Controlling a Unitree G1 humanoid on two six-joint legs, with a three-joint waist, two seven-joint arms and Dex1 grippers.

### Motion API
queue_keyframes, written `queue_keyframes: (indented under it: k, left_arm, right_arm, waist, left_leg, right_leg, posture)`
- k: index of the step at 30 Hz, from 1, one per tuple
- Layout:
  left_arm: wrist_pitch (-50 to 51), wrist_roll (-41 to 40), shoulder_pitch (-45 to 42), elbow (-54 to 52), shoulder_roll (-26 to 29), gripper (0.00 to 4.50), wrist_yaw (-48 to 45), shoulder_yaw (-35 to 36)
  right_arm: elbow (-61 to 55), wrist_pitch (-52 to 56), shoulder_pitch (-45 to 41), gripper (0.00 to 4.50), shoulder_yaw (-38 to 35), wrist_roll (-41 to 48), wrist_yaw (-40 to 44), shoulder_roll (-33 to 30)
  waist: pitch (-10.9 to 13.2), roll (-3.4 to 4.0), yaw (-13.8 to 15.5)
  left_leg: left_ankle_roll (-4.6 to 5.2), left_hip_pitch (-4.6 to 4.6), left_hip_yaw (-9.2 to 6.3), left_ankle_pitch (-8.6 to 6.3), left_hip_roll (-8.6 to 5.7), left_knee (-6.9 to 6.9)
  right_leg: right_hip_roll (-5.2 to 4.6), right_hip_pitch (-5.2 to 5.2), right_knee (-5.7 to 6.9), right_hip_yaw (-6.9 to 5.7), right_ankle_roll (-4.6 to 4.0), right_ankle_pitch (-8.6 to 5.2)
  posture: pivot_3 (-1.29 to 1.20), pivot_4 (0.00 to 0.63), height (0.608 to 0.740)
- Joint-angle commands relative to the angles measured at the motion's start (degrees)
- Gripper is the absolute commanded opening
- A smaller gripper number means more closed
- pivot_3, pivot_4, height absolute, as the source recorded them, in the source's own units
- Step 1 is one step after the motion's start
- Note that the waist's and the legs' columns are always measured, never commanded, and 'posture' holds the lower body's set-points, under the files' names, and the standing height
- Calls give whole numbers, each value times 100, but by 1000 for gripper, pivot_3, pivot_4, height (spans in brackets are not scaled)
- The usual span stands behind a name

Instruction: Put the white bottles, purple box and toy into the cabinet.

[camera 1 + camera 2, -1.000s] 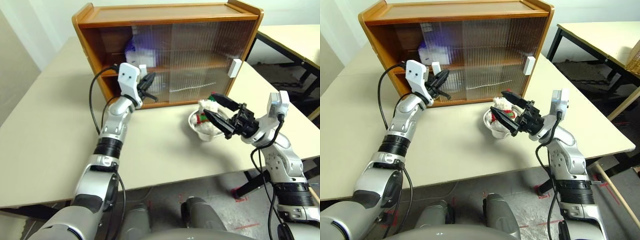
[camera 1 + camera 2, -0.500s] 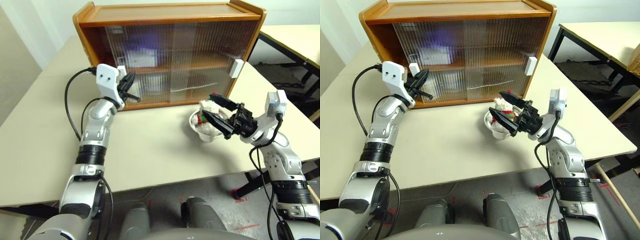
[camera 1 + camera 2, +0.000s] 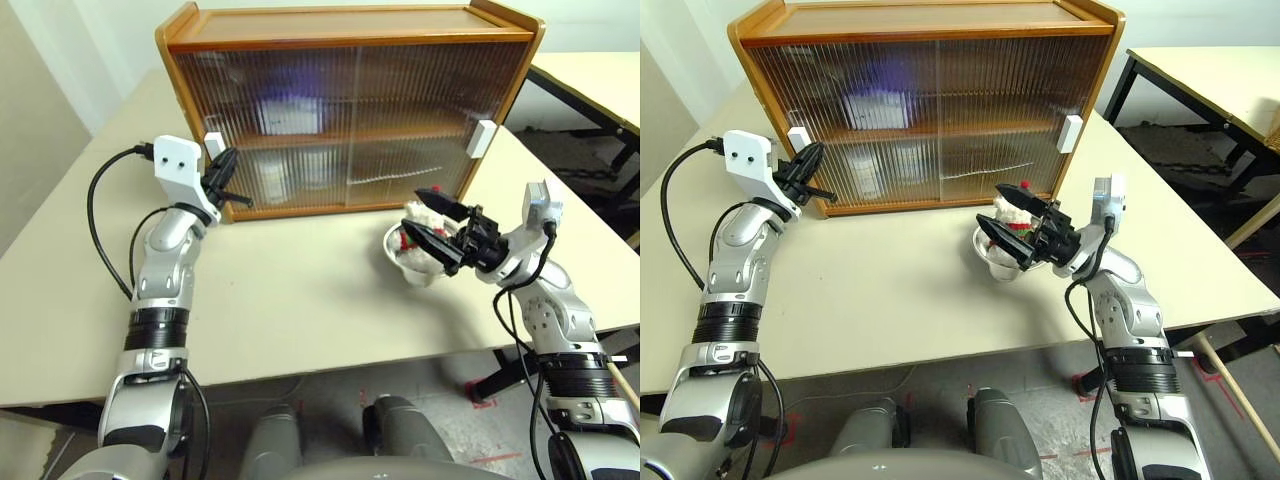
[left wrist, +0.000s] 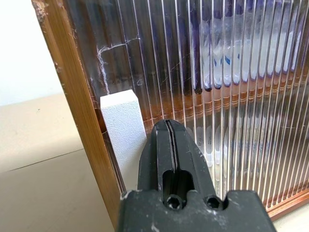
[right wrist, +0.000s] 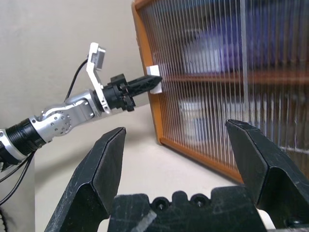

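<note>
Pushing the white handle (image 4: 123, 130) with closed, empty fingers, the left gripper (image 3: 222, 173) has now slid the door to the left edge of the cabinet (image 3: 340, 22), while the toy (image 3: 420, 222) still waits in the bowl (image 3: 398, 262) below the wide-open, empty right gripper (image 3: 433, 221).

Lighting bright, even, diffuse; no hard-edged shadows on the beige matte table top (image 3: 300, 290). Soft dim shadow just beside the base of the orange-brown wooden cabinet (image 3: 350, 25). Its ribbed translucent sliding doors (image 3: 940, 120) carry pale glare streaks and smear the contents into vertical bands. Head views sharp at centre, lines bowed toward the edges. Left wrist view: closed black left gripper (image 4: 170, 145) close up and slightly soft; door ribs crisp.
</note>
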Motion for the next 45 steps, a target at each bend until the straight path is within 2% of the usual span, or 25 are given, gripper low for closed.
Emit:
queue_keyframes:
  k: [1,3,7,10,12,13,19,21,26,36,45]
  left_arm:
    - [193,-207,177,-251,-136,386,-11,10]
    - [177,-460,278,-390,-258,913,-285,-36]
    - [158,-959,611,-681,-302,2461,-1155,-200]
    - [331,-1477,900,-989,-195,3625,-1991,-297]
    - [393,-1693,1181,-1149,43,4349,-2603,-347]
    - [419,-1730,1297,-1178,182,4500,-2820,-357]
    - [433,-2209,1749,-1213,619,4500,-3708,-134]
    - [378,-2200,1989,-1229,828,4500,-4031,-136]
    - [371,-2279,2149,-1371,915,4500,-4223,-155]
    - [22,-2156,2477,-1506,867,4500,-4448,-246]
    - [-161,-2149,2478,-1459,863,4500,-4484,-255]
  right_arm:
    - [154,-123,-82,4500,-160,-11,31,-101]
    - [230,-90,-117,4500,-296,49,40,-204]
    - [441,-62,-186,4500,-647,189,61,-453]
    - [694,-63,-234,3859,-929,238,57,-647]
    - [1053,-96,-312,3202,-1244,260,-27,-849]
    - [1241,-131,-360,2826,-1373,254,-69,-935]
    - [2085,-410,-681,493,-1917,274,-226,-1034]
    - [2285,-565,-829,28,-1955,71,-582,-1006]
    - [2797,-825,-1300,28,-1834,-439,-1452,-998]
    - [3463,-978,-2038,28,-1571,-1207,-2598,-1013]
    - [3481,-831,-2251,28,-1458,-1327,-2743,-937]
  waist:
    - [0,0,24]
    - [0,1,51]
    - [1,1,146]
    - [1,1,169]
    - [1,1,175]
    - [2,2,176]
    - [4,5,186]
    - [5,7,164]
    - [13,19,156]
    - [13,22,191]
    - [13,24,258]
  left_leg:
    - [0,-1,0,0,0,0]
    - [0,-5,1,0,0,-1]
    - [0,-13,10,0,-11,-1]
    - [1,-20,15,0,-20,-1]
    - [1,-22,18,0,-25,0]
    - [1,-24,19,1,-25,0]
    - [20,-24,19,11,-26,-12]
    - [20,-21,19,11,-26,-22]
    - [20,-18,19,11,-26,-40]
    - [25,-19,19,14,-28,-70]
    - [25,-20,27,14,-28,-78]
  right_leg:
    - [0,0,-1,0,-1,-1]
    - [-4,-1,-8,0,-1,-2]
    - [-20,-5,-17,-1,2,-8]
    - [-36,-5,-20,-5,13,-22]
    - [-42,-4,-22,-4,21,-32]
    - [-45,-4,-23,-4,23,-37]
    - [-49,-3,-26,-2,25,-60]
    - [-49,-3,-26,0,24,-61]
    - [-53,-7,-26,0,20,-66]
    - [-56,-7,-39,4,12,-67]
    - [-61,-9,-55,7,17,-64]
  posture:
    - [115,0,740]
    - [115,0,740]
    - [110,0,740]
    - [109,0,740]
    - [108,0,740]
    - [109,0,740]
    - [113,0,740]
    - [116,0,740]
    - [129,0,740]
    - [153,0,740]
    - [162,0,740]
